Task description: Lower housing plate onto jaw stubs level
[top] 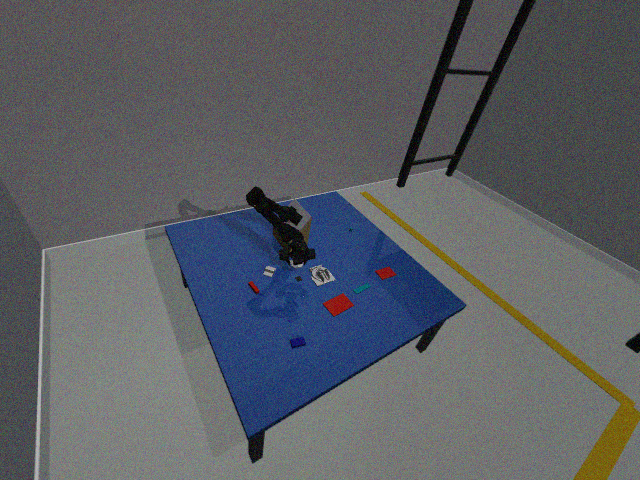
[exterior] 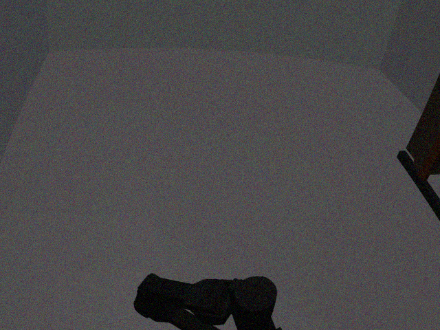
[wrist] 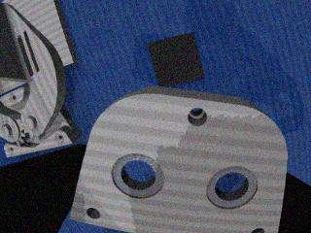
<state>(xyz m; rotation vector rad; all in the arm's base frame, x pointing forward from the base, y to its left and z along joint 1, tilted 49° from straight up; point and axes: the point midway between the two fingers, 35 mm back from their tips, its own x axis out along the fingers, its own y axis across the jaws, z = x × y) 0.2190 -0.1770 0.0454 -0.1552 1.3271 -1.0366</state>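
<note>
My gripper (top: 297, 257) (wrist: 184, 171) is shut on the housing plate (top: 296, 264) (wrist: 194, 150), a pale plate with two ringed holes and smaller holes. One dark finger shows at each side of it in the wrist view. The plate is held above the table, beside the jaw assembly and apart from it. The jaw assembly's white base (top: 314, 269) (wrist: 64, 44) lies on the table, left of the plate in the wrist view. A curved jaw (wrist: 46, 73) shows on it with small gears. The other jaw and the stubs are cut off or too small to tell.
On the blue table (top: 372, 330) are a small dark square (top: 298, 278) (wrist: 176, 59), a white slotted block (top: 270, 268), a red bar (top: 253, 287), red pads (top: 338, 304) (top: 385, 272), a teal strip (top: 361, 288) and a blue block (top: 297, 342). A box (top: 306, 217) stands behind the gripper.
</note>
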